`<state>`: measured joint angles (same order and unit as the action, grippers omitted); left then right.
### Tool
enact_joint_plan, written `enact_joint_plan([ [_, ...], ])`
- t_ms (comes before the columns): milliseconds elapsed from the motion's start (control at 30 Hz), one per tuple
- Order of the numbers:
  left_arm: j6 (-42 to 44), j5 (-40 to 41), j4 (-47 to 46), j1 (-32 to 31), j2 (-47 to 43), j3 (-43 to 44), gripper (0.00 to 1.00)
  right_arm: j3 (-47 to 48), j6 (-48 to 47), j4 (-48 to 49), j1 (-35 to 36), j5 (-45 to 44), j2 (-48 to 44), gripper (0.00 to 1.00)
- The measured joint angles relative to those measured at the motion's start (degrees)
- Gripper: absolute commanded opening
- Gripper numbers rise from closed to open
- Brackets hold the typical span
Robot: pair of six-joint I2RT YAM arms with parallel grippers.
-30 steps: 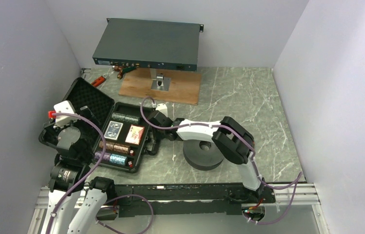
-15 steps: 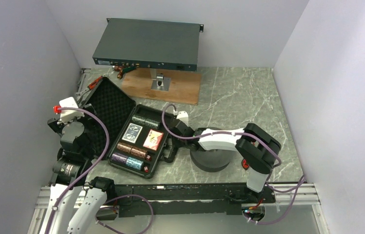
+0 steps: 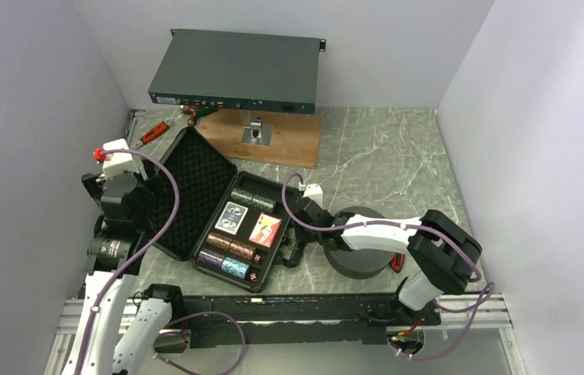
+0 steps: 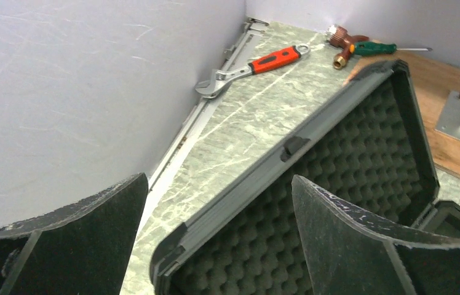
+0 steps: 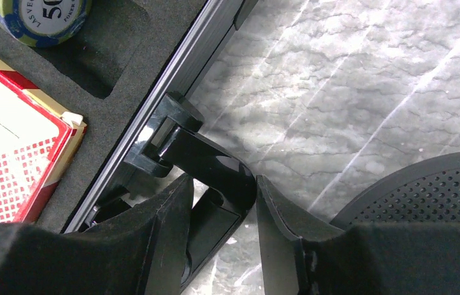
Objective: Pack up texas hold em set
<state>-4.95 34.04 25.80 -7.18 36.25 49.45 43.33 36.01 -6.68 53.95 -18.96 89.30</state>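
Left gripper [image 4: 218, 221]: fingers wide apart, empty, over outer edge of foam-lined lid [image 4: 344, 153]. Sharp from left wrist only: red-handled adjustable wrench [image 4: 253, 64], green-handled screwdriver [image 4: 372, 47] on marble beyond lid. Centre: black briefcase [image 3: 199, 191] open on table [image 3: 398, 164], chip stacks [image 3: 230, 248] and red deck box [image 3: 266, 230] in tray. Behind: rack-mount box [image 3: 234, 70]. Right gripper [image 5: 218, 200]: partly open, pinching briefcase handle [image 5: 215, 163], grip plain from right wrist only. Black disc [image 3: 359, 254] just right, under arm.
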Motion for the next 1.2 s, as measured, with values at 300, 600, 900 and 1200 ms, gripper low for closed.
enact_joint_plan([
  [300,-3.96,-10.38,1.95,14.95,7.37,6.21,0.92,-0.33,-0.17,-1.88,-1.07,0.94,-1.46,0.52],
  [600,-12.81,-29.11,2.36,32.11,18.05,7.48,0.75,-1.03,0.13,-1.99,-1.57,2.86,-2.1,0.57],
  [900,-20.48,-47.3,0.04,42.45,28.76,7.39,0.56,-1.01,0.04,-2.29,-1.64,4.66,-1.97,0.61],
  [1200,-21.73,-54.73,-0.5,43.63,33.46,6.43,0.28,-1.01,-0.02,-2.93,-1.66,6.16,-2.27,0.65],
])
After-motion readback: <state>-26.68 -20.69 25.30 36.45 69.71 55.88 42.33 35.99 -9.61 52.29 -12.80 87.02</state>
